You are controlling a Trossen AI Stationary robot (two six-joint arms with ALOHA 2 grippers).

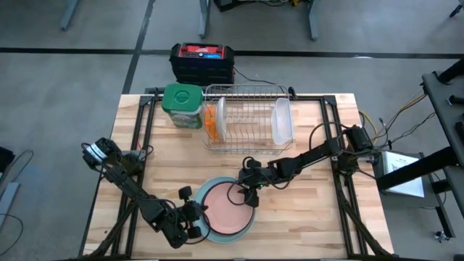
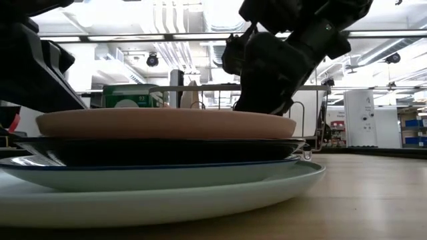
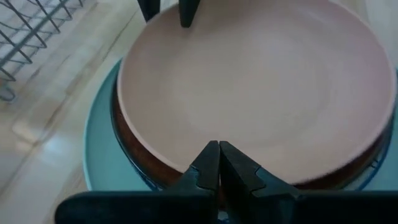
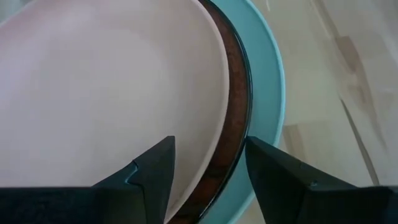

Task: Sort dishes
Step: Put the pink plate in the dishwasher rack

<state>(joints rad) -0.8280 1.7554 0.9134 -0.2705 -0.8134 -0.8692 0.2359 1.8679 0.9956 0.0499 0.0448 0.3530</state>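
Note:
A stack of plates sits at the table's near middle: a pink plate on top, a dark red plate under it, and the large light blue plate at the bottom. In the low view a pale plate shows between the dark one and the big one. An orange plate stands on edge in the wire rack. My left gripper is shut at the stack's left rim. My right gripper is open, its fingers on either side of the pink plate's far-right rim. My left gripper's shut fingertips slant down toward the pink plate's left rim; whether they touch it, I cannot tell. My right gripper comes from above, slanting down. One finger is over the pink plate's inside and the other is outside the rim; I cannot tell whether they touch.
The wire dish rack stands at the table's far middle with a clear plastic tub in its right end. A green-lidded jar stands left of the rack. Bare wood lies right of the stack.

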